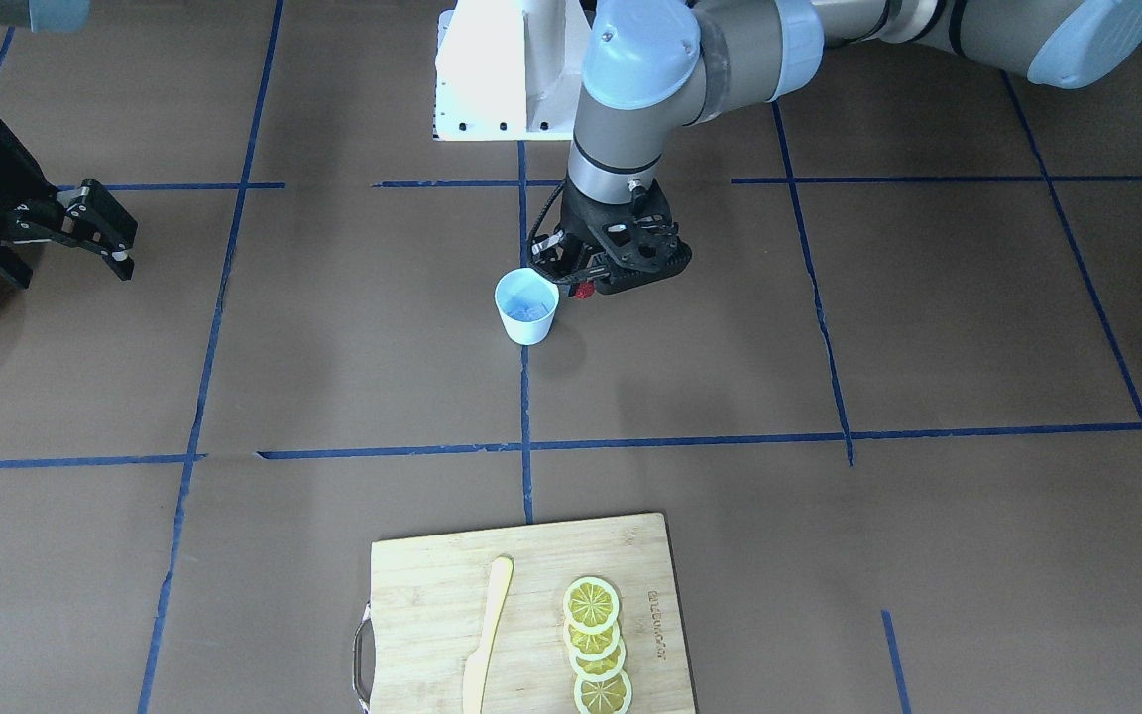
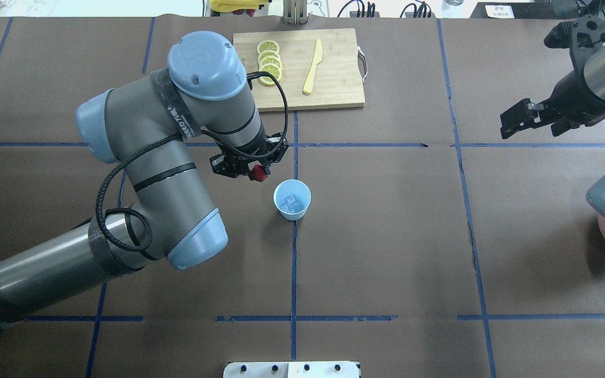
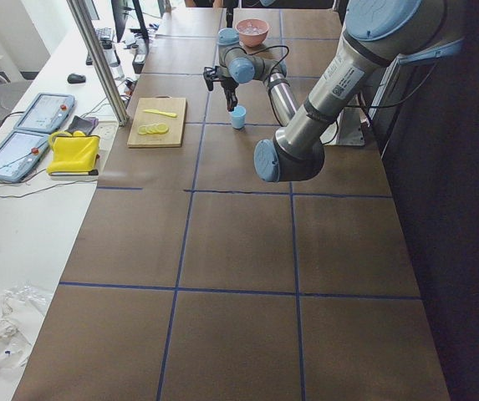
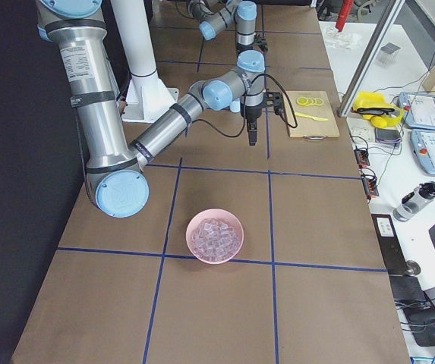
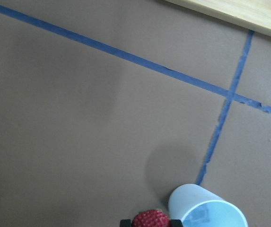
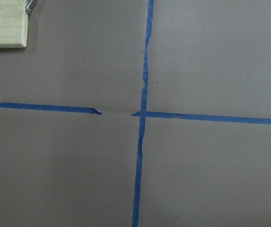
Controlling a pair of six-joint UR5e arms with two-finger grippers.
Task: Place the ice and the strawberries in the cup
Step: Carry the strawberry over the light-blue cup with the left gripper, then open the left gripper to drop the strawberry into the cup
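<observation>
Left gripper [image 2: 256, 173] clamped on the strawberry [image 5: 150, 219], held at the cup's [image 2: 294, 213] ten o'clock in overhead view, not yet above its mouth. Ice [image 2: 291, 201] already inside. Right gripper [image 1: 100, 233] fingers apart, empty, well apart from the cup — judged idle

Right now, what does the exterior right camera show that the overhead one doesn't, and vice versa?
Only exterior right: the whole pink bowl, full of ice cubes; overhead catches just a sliver of it. Only overhead: the strawberry gripped in the left tool, beside the cup but not over it, and ice already in the cup. Both: the cutting board with lemon slices and a yellow knife, and the right tool, empty.
</observation>
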